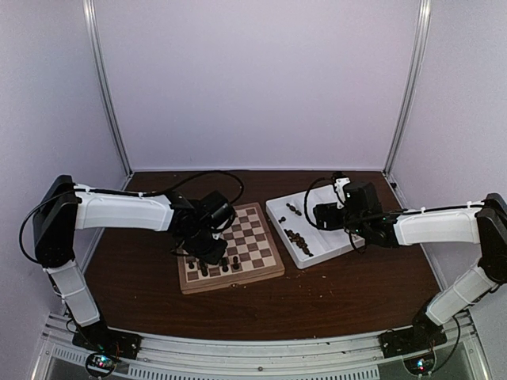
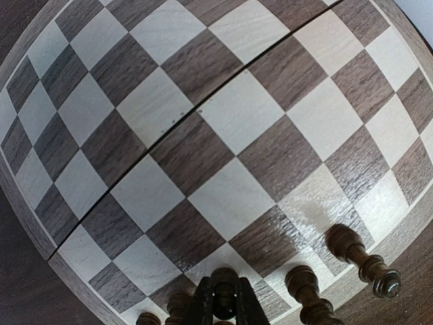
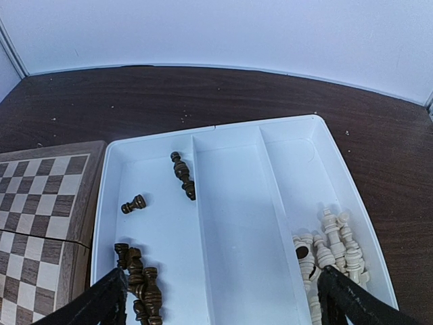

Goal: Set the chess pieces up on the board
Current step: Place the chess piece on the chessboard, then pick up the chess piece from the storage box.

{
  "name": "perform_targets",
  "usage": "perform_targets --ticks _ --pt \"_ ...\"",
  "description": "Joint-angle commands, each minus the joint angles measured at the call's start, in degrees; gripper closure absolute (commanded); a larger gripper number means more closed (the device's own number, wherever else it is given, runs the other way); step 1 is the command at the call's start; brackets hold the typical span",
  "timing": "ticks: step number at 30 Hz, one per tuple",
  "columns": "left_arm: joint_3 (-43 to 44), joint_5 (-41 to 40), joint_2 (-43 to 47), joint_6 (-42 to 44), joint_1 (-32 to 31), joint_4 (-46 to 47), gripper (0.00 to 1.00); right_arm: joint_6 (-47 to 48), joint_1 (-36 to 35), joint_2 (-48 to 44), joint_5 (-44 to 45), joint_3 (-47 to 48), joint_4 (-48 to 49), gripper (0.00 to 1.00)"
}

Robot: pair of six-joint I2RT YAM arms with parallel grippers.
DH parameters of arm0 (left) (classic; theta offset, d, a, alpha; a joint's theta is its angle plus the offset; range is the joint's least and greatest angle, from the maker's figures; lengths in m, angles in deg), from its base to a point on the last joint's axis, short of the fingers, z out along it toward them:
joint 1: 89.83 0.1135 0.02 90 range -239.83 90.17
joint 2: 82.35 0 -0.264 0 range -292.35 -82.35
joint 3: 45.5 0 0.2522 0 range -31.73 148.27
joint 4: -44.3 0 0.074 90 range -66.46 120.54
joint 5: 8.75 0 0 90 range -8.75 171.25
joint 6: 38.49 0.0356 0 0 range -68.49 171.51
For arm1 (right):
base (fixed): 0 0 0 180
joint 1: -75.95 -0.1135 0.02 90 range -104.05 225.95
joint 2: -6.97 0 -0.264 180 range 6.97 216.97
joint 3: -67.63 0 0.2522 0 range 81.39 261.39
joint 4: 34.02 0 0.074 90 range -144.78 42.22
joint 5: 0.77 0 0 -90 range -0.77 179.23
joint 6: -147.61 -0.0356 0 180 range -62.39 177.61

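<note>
The board [image 1: 257, 237] lies left of centre. Several dark chess pieces [image 1: 214, 267] stand along its near edge. My left gripper [image 1: 207, 247] hangs low over that edge, shut on a dark chess piece [image 2: 224, 301], which stands upright between the fingers on a near-row square. Two more dark pieces [image 2: 303, 284] stand to its right, and others show at the lower left. My right gripper [image 3: 226, 305] is wide open above the white tray [image 3: 230, 203]. Loose dark pieces [image 3: 183, 175] lie in the tray's left compartment, with a heap [image 3: 139, 284] by the left finger.
Pale cream pieces [image 3: 331, 250] are piled in the tray's right compartment, and its middle compartment holds nothing. The tray [image 1: 317, 237] sits right beside the board [image 3: 40, 196] on a dark wooden table. White walls close in the back and sides.
</note>
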Motion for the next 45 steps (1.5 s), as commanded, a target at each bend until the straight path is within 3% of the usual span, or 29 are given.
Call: perform_targets --ticks 1,7,21,25,28,32,35,45 --pt "-0.2 0.6 -0.5 -0.4 0.6 1.7 0.87 0.2 0.2 0.4 0.8 1.4 -0.3 0.04" --pt "1.2 0.5 -0.2 -0.3 0.6 0.5 0.76 0.2 0.2 0.5 0.5 1.5 -0.3 0.04" --pt "3.3 -5.6 8.4 0.4 0.6 -1.4 0.71 0.1 0.2 0.8 -0.6 1.8 -0.4 0.04" --pt "1.8 -7.6 12.7 0.6 0.6 0.6 0.69 -0.6 0.7 0.3 -4.5 3.1 -2.7 0.14" --pt "-0.2 -7.9 16.6 1.7 0.6 3.6 0.68 -1.4 2.1 0.8 -14.2 5.5 -4.7 0.19" --pt "-3.5 -5.8 21.6 4.5 0.6 9.2 0.66 -1.8 2.8 4.5 -22.3 14.1 -18.2 0.35" --pt "-4.9 -4.0 23.8 5.9 0.6 11.9 0.66 -0.6 2.9 5.7 -26.4 17.6 -24.8 0.40" --pt "-7.1 -1.8 26.1 7.2 0.6 15.5 0.65 1.2 2.8 8.7 -29.3 23.5 -39.1 0.53"
